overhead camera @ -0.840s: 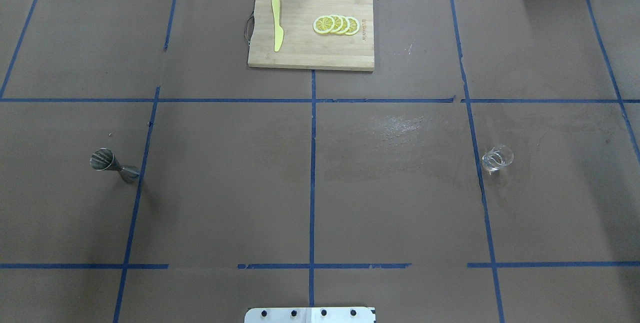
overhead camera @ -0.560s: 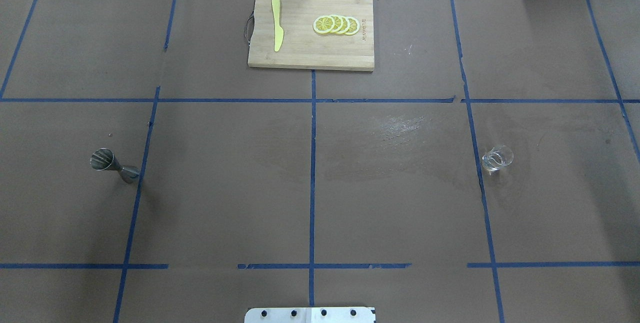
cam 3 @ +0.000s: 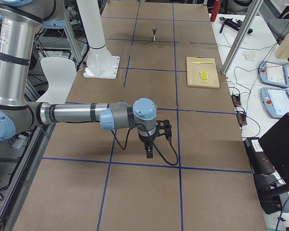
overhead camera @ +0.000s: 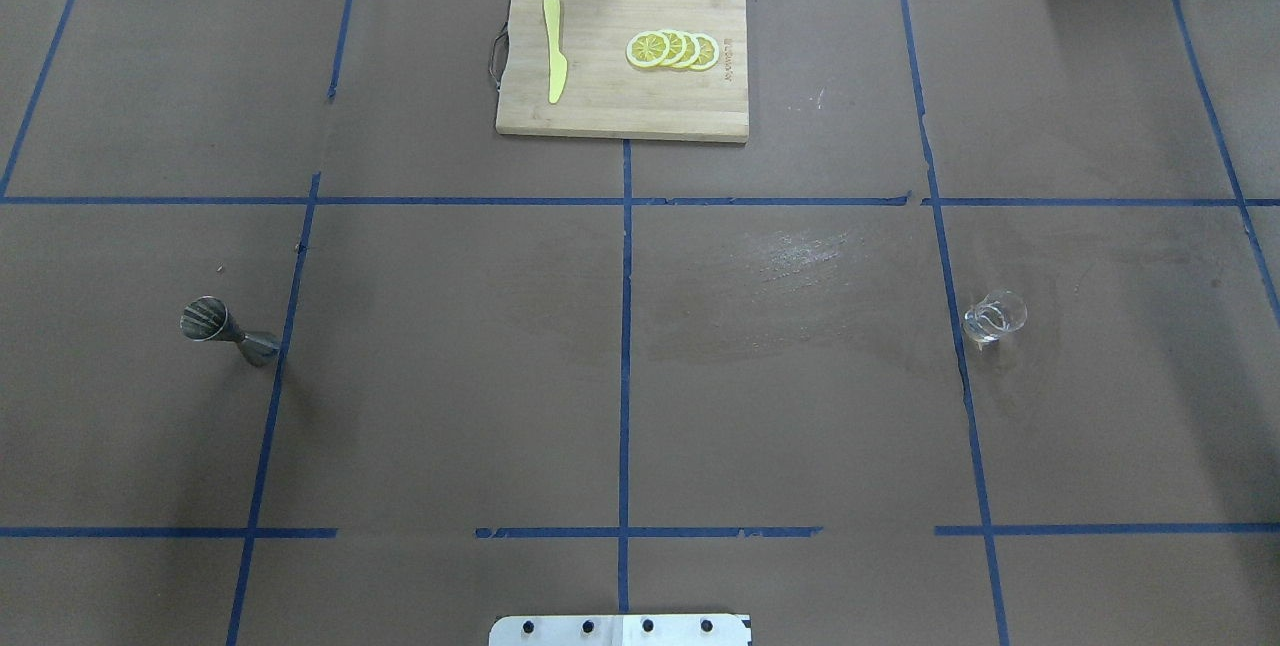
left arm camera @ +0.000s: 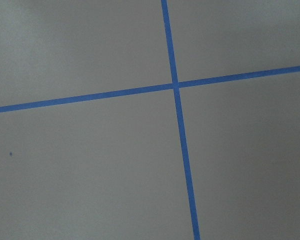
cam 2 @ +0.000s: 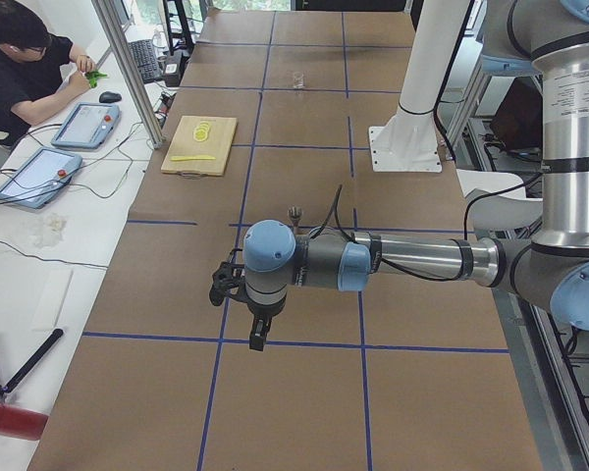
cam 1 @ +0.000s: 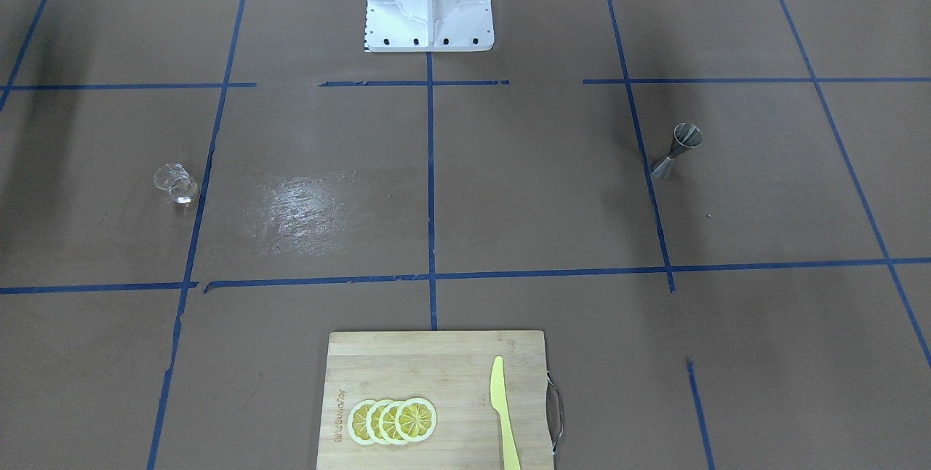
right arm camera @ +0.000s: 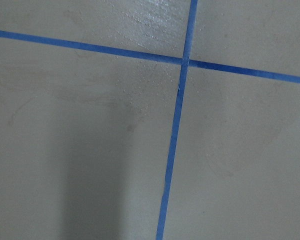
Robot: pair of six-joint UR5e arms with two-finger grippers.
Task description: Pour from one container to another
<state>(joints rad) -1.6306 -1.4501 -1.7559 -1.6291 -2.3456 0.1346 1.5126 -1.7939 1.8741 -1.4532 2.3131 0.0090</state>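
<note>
Overhead exterior view covers the table [overhead camera: 450, 406], the largest item, with neither arm inside the frame. Both arms appear only in the side views. The left gripper [cam 2: 258, 336] and the right gripper [cam 3: 149, 153] point down above the table, and whether their jaws stand wide or narrow cannot be told. The cutting board [overhead camera: 620, 106] lies far from both grippers, at the table edge opposite the robot. The glass cup [overhead camera: 993, 318] stands on the right gripper's side. The jigger [overhead camera: 228, 331] stands upright on the left gripper's side, beyond that gripper and apart from it. Neither wrist view shows either item.

Judged risks:
- The rounded glass may slip in a pinch grip.
- The narrow-waisted jigger may topple if nudged.
- Its small mouth may cause spillage if the cup tilts off-centre.
</note>
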